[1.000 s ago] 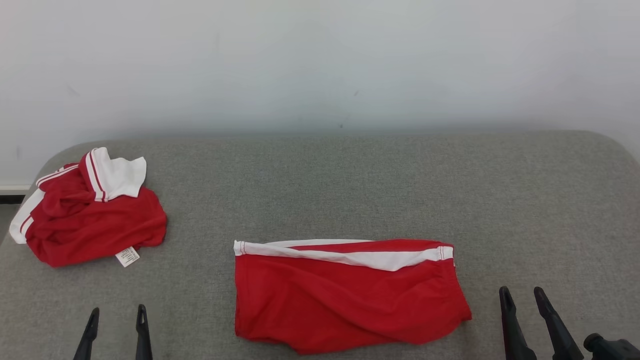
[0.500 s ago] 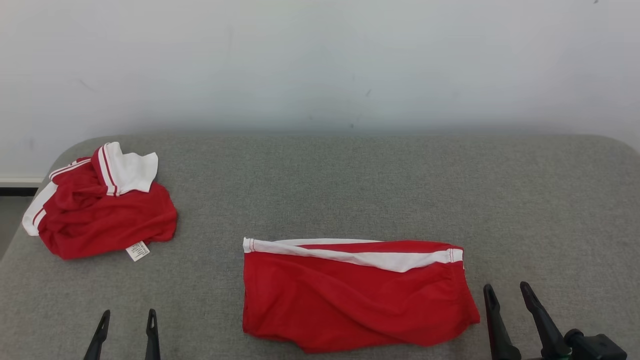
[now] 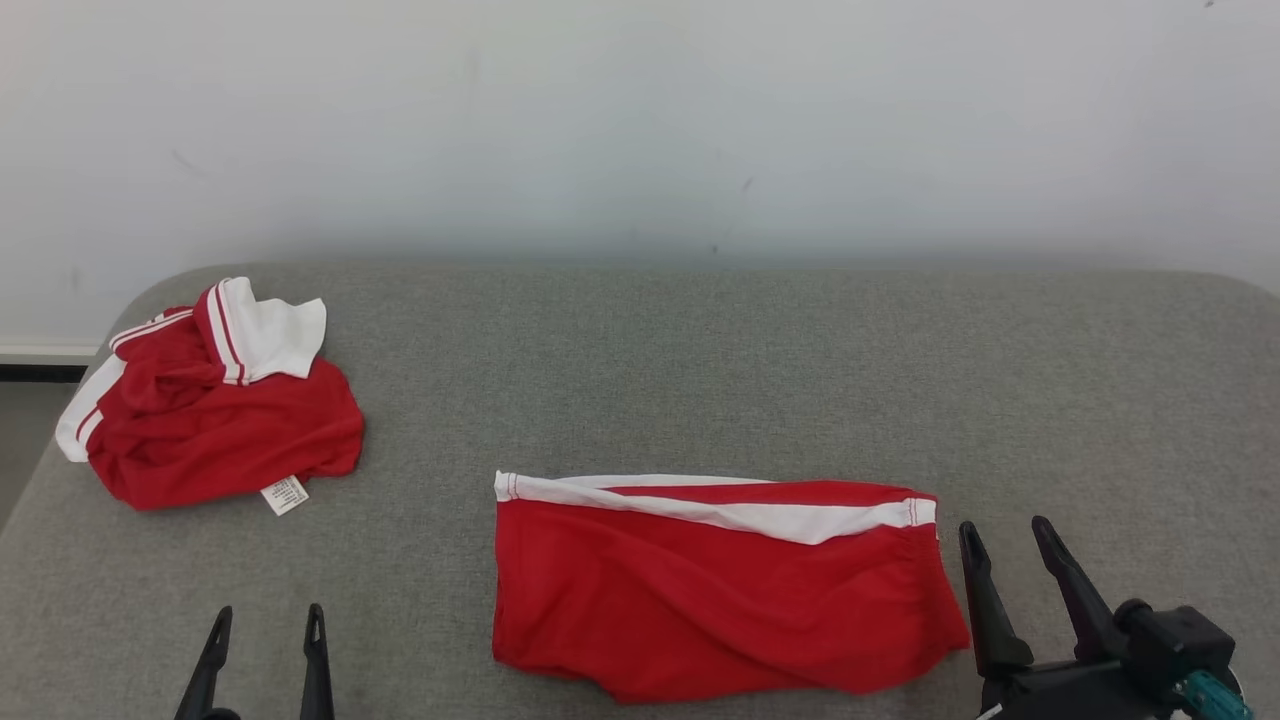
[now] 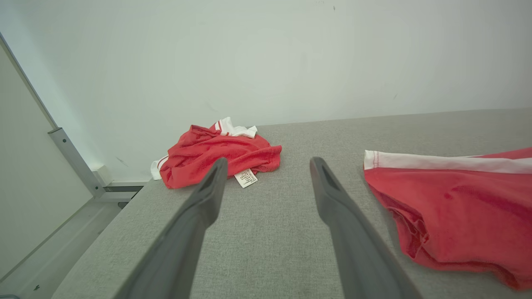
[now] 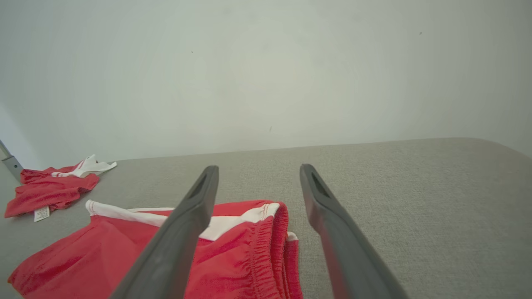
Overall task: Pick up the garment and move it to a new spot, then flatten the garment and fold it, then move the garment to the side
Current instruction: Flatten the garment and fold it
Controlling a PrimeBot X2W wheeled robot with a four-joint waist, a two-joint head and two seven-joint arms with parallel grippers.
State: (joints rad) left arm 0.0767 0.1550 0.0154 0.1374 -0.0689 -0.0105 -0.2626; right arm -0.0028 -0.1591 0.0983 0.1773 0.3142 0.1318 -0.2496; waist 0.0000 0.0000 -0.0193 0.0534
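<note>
The right gripper (image 3: 1002, 527), its two dark fingers spread wide and holding nothing, hovered just beside the elastic-waisted right end of the folded red fabric garment with a white stripe (image 3: 720, 590). The garment lay flat at the near middle of the grey cloth-covered surface (image 3: 700, 360). The left gripper (image 3: 268, 613), likewise spread and empty, stood apart from its left edge. Farther left, near the far corner, sat a crumpled red-and-white cloth heap (image 3: 215, 420) with a white label.

A: Item one?
B: Desk (image 3: 700, 380), grey fabric top, rounded far corners.
A: Behind it?
B: Wall (image 3: 640, 120), white, a few dark specks. Metal rail (image 4: 77, 162), grey, edging a pale panel left of the desk
</note>
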